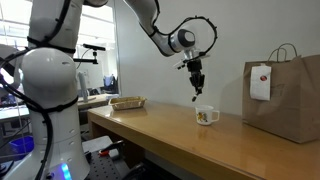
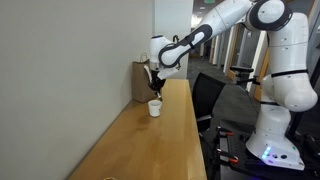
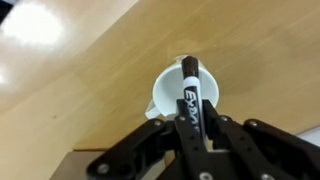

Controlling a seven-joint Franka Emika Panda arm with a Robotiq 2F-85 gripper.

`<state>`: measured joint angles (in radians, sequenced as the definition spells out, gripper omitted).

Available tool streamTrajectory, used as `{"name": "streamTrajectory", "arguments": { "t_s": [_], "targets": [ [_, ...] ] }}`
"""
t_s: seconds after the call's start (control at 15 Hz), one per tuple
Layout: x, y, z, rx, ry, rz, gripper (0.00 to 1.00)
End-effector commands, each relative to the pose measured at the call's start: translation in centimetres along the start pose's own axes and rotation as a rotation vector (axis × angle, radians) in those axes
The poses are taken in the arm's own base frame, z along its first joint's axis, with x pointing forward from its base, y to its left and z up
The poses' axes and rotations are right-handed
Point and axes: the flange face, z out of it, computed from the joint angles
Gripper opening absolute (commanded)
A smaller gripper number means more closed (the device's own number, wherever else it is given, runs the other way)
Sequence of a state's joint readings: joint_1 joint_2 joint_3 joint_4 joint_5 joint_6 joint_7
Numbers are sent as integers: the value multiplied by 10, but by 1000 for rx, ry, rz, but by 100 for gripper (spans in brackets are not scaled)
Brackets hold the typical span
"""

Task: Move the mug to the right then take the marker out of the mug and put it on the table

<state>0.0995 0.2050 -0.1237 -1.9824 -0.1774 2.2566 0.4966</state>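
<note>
Wrist view alone shows the grip: the claw (image 3: 190,128) is clamped on the black marker (image 3: 190,88), whose smooth barrel carries white lettering. Its long axis runs up the picture, over the round white mug (image 3: 163,95) on the pale wood-grain worktop (image 3: 90,70). In an exterior view the marker (image 1: 195,97) hangs roughly upright just above the mug (image 1: 206,116).
</note>
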Motion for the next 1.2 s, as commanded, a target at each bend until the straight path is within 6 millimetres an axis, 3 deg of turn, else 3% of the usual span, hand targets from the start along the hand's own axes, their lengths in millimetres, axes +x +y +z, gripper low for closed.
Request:
{"name": "streamTrajectory", "arguments": {
  "t_s": [0.0,0.13,0.4,0.87,1.07,1.13],
  "targets": [
    [-37,-5,-9,38,-89,-161,5],
    [-55,-18,1,74,-149,-260,5],
    [-77,-34,40,103,-282,-463,5],
    [-92,-37,122,79,-496,-809,5],
    [-96,-45,142,69,-537,-891,5],
    [-95,-47,146,69,-524,-908,38]
  ]
}}
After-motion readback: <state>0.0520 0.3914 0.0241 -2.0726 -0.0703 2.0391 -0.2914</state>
